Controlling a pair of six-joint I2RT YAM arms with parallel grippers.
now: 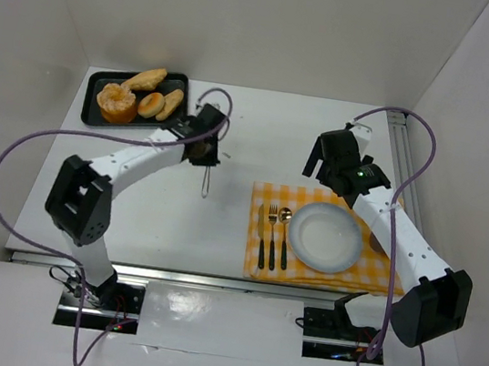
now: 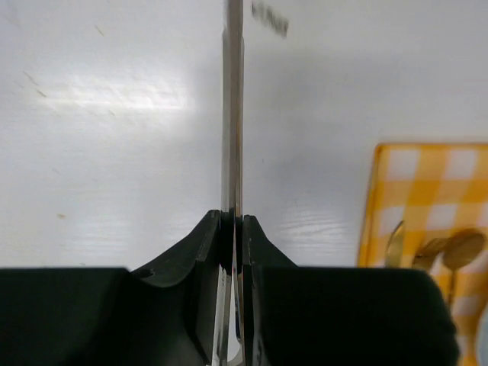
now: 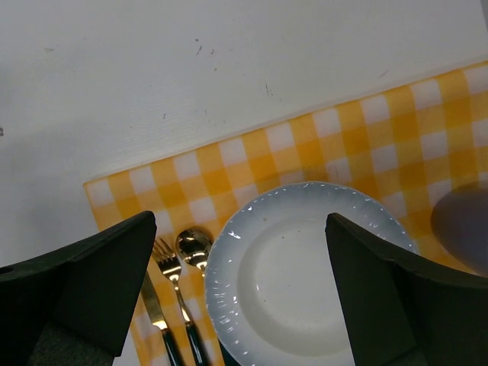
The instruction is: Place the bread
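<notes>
White surface (image 1: 220,225) carries everything, with a yellow checked cloth (image 1: 376,275) spread on its right half and a black tray (image 1: 103,79) in the far left corner. A pale round plate (image 1: 326,237) sits on the cloth. The bread (image 1: 115,105) lies on the tray as four pieces: a large round orange-brown loaf at the near left, a long roll behind it and two smaller rolls to its right.

The left end effector (image 1: 204,145) hangs just beside the tray's right end, its fingers (image 2: 202,252) clamped on a pair of thin metal tongs (image 2: 232,114) that point toward the near edge, their two strips pressed together. The right end effector (image 1: 324,172) hovers above the plate's far side, jaws spread wide and holding nothing.

A knife (image 1: 262,232), fork (image 1: 272,233) and spoon (image 1: 284,235) lie side by side left of the plate.
</notes>
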